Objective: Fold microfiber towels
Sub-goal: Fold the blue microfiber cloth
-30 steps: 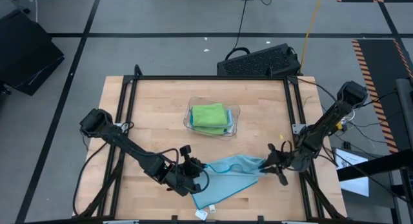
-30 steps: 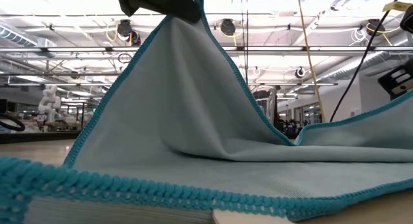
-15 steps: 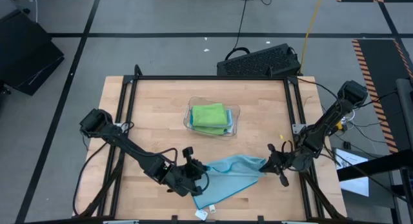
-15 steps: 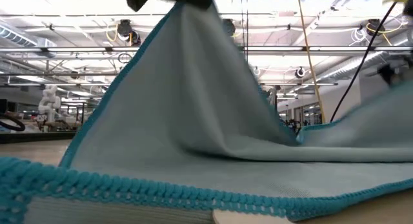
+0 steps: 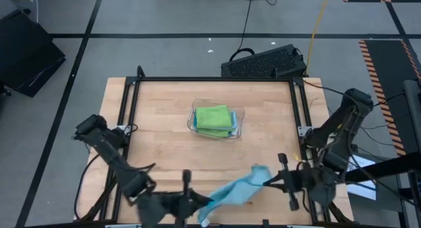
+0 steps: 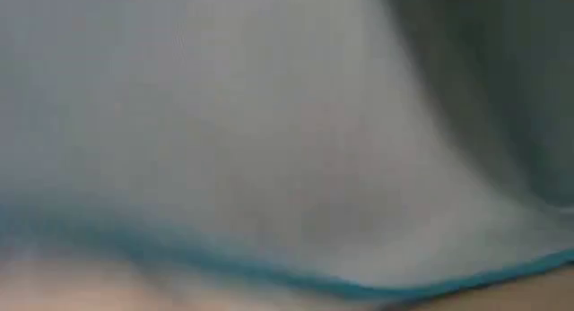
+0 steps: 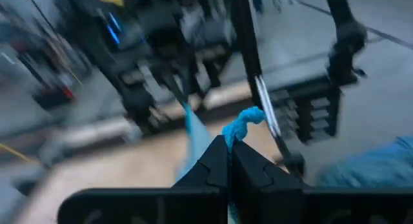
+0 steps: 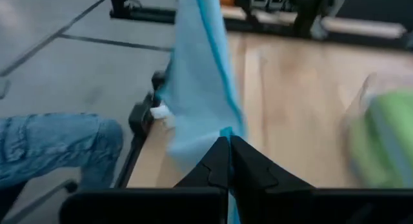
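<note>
While stretched between both arms near the table's front edge, light blue towel (image 5: 233,190) hangs lifted off the wood as a narrow twisted band running from lower left up to the right. Left gripper (image 5: 197,203) down at the near edge, left of centre, fingers pinched tight on one end of that towel; in its wrist view the dark fingers (image 7: 219,166) meet with a bunched bit of blue hem sticking out between them. Right gripper (image 5: 271,181) further right and slightly farther in, also clamped shut on the other end, with cloth draping away from the closed tips (image 8: 227,161) and a small white tag (image 8: 159,112) showing on the fabric. Low view pretty much all blurry blue cloth with a teal hem, so nothing else to read there. Mid-table, well apart from all this, clear plastic tray (image 5: 239,116) holding a folded lime green towel (image 5: 214,117) on top, with a sliver of blue under it. Beyond the table's far edge, black bag or case on the floor.
</note>
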Robot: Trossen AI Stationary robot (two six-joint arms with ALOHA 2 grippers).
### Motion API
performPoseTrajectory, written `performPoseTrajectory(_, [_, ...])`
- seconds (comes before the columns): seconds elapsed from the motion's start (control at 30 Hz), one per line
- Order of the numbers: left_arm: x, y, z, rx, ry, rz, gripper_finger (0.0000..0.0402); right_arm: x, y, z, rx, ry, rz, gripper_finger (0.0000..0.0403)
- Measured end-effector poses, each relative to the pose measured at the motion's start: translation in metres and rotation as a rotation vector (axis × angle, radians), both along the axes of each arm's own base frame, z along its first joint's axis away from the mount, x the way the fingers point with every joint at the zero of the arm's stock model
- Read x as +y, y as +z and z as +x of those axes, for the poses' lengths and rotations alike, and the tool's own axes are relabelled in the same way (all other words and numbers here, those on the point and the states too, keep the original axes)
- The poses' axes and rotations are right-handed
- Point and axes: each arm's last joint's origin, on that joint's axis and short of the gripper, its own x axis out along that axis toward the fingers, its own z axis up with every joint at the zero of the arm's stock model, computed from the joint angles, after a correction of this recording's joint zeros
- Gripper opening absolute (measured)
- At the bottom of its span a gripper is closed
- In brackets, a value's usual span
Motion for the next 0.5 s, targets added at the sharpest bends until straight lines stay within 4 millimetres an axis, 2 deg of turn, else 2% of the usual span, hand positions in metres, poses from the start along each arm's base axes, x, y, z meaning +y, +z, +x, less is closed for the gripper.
performPoseTrajectory(0.1, [-0.009, 0.036, -0.014, -0.074, 0.042, 0.109, 0.0006, 0.012, 0.034, 0.004, -0.029, 0.000, -0.050, 0.0001])
performPoseTrajectory(0.2, [-0.011, 0.072, -0.032, -0.124, 0.153, 0.198, 0.0004, 0.014, 0.065, 0.005, -0.040, 0.000, -0.044, 0.0001])
performPoseTrajectory(0.3, [-0.001, 0.094, -0.049, -0.125, 0.260, 0.177, 0.0006, 0.008, 0.080, 0.004, -0.058, -0.045, -0.065, 0.0000])
performPoseTrajectory(0.37, [0.008, 0.091, -0.055, -0.082, 0.282, 0.165, 0.0004, 0.001, 0.077, 0.004, -0.037, -0.067, -0.085, 0.0000])
performPoseTrajectory(0.5, [0.028, 0.058, -0.053, 0.048, 0.403, 0.189, 0.0005, -0.018, 0.054, 0.008, 0.032, -0.143, -0.149, 0.0000])
